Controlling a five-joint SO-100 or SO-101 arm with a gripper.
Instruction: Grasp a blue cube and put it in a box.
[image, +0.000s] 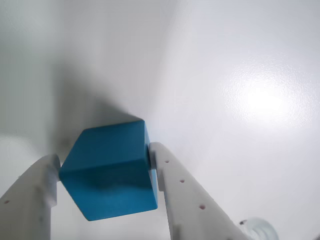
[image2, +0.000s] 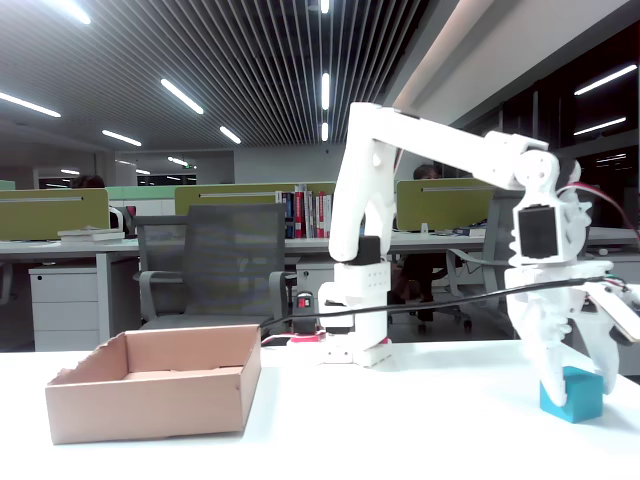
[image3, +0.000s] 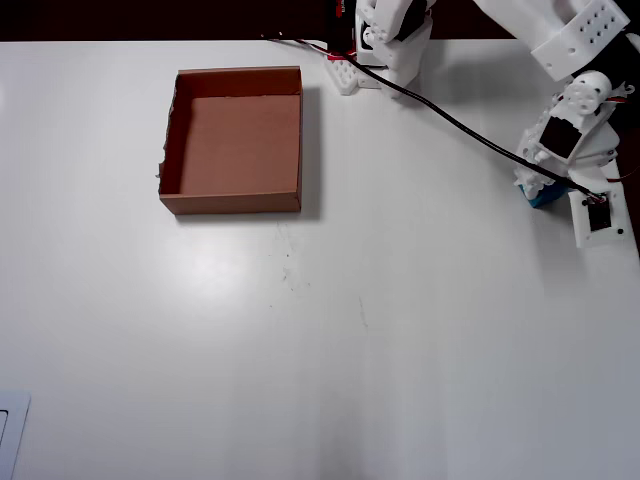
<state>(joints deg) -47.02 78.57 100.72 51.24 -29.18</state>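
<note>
The hand (image: 102, 172) is closing on the blue cube (image: 110, 167), its two white fingers (image: 177, 192) pressing opposite sides in the wrist view, so it is clamped on the cube rather than standing apart. The cube is turned corner-on between them, which is likely why one finger is meeting a face near an edge. In the fixed view the cube (image2: 572, 394) is sitting low at the far right of the bench (image2: 400, 430); it seems to be resting on the surface, though the view is too poor to rule out a slight lift. The box (image3: 238, 140) is lying well apart, toward the opposite side in the overhead view, open-topped with low walls. The bench between them is looking bare, giving free room for the carry, though the cube is sitting near the right edge of that view.
</note>
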